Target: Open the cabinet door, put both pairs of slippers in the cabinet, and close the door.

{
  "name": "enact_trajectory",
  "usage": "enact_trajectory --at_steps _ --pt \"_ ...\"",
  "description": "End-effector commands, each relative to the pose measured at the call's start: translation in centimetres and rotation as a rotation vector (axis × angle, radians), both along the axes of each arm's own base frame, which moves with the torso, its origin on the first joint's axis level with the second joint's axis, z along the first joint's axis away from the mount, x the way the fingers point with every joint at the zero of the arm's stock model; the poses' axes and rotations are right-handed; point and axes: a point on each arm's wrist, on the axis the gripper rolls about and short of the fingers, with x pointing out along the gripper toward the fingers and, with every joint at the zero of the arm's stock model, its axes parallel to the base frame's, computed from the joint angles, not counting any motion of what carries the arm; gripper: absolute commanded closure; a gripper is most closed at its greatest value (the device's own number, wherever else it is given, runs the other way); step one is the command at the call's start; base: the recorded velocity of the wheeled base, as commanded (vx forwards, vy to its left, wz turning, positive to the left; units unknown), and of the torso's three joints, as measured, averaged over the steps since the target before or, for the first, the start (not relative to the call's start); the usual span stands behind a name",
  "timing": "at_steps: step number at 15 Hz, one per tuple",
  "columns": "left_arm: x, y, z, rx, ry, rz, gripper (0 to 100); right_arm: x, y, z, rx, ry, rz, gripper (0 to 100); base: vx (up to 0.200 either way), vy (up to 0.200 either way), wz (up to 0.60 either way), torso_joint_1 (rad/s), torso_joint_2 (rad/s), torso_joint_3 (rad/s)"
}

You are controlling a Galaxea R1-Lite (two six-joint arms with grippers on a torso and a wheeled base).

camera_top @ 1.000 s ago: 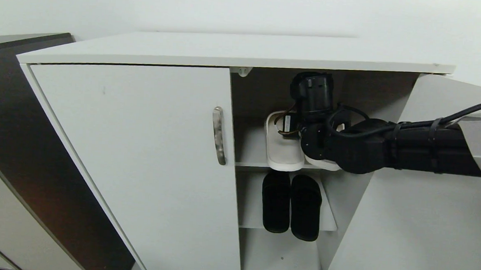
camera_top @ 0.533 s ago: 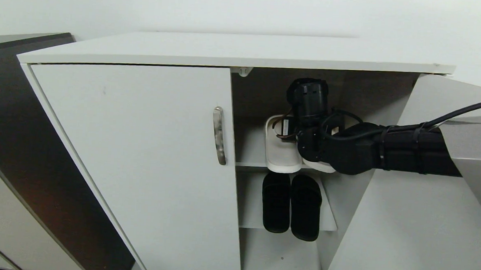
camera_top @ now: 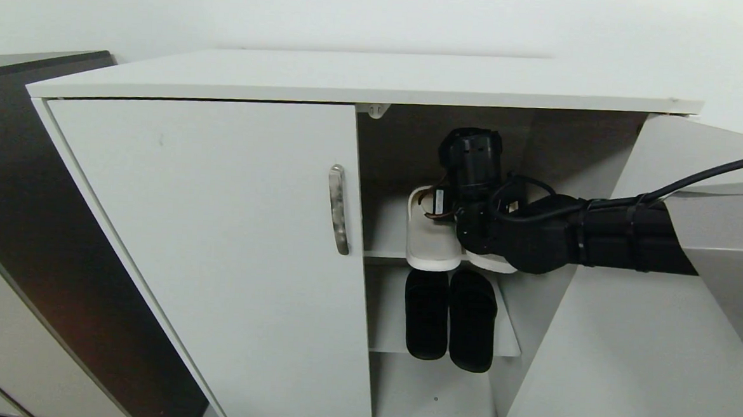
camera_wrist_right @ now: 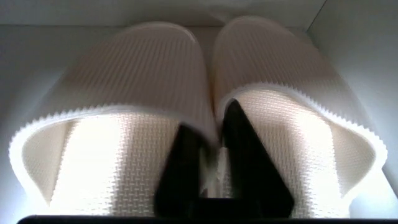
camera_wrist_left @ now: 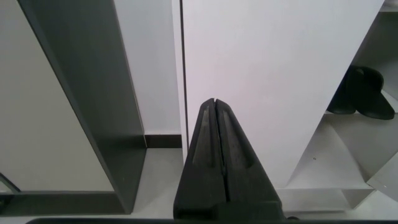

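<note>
At the lower right of the head view, the open door (camera_top: 624, 361) of the cabinet (camera_top: 353, 74) stands swung outward. The closed door (camera_top: 217, 238) fills the left and middle part, with its metal handle (camera_top: 338, 210) upright near its right edge. The left claw (camera_wrist_left: 214, 102) is low in front of this closed door, and its two fingers are pressed together with nothing between them.

Inside the opening, a little right of the centre, the black slippers (camera_top: 448, 317) lie side by side on the lower shelf (camera_top: 386, 317), toes pointing inward. Just above them, the white slippers (camera_top: 432, 246) are at the upper shelf (camera_top: 384, 234), and their heel ends reach over its front edge. The right arm comes in from the right edge of the frame. The right claw (camera_wrist_right: 210, 127) has one finger inside each white slipper and is opening around their two inner walls. I cannot tell if the soles lie fully on the shelf.
</note>
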Motion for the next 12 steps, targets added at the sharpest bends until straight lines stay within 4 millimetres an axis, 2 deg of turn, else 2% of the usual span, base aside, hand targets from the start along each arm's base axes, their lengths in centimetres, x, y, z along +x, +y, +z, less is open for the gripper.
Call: enact_trajectory --at_steps 1,4,8,9,12 --pt "0.0 0.0 0.0 0.0 0.001 0.0 100 0.0 0.0 -0.1 -0.001 0.001 0.0 0 0.0 0.0 0.0 0.0 0.0 0.0" --pt "0.0 0.0 0.0 0.0 0.001 0.002 100 -0.6 0.0 0.1 0.006 0.004 0.001 0 0.0 0.0 0.0 0.0 0.0 0.0" --pt "0.0 0.0 0.0 0.0 0.001 0.002 100 -3.5 -0.7 1.3 0.01 0.004 0.031 0 0.0 0.0 0.0 0.0 0.0 0.0" --pt "0.0 0.0 0.0 0.0 0.001 0.002 100 -5.1 -0.9 2.1 0.02 -0.009 0.053 0 0.0 0.0 0.0 0.0 0.0 0.0" --pt "0.0 0.0 0.0 0.0 0.001 0.002 100 -9.1 -1.5 1.6 0.017 -0.006 0.114 0 0.0 0.0 0.0 0.0 0.0 0.0"
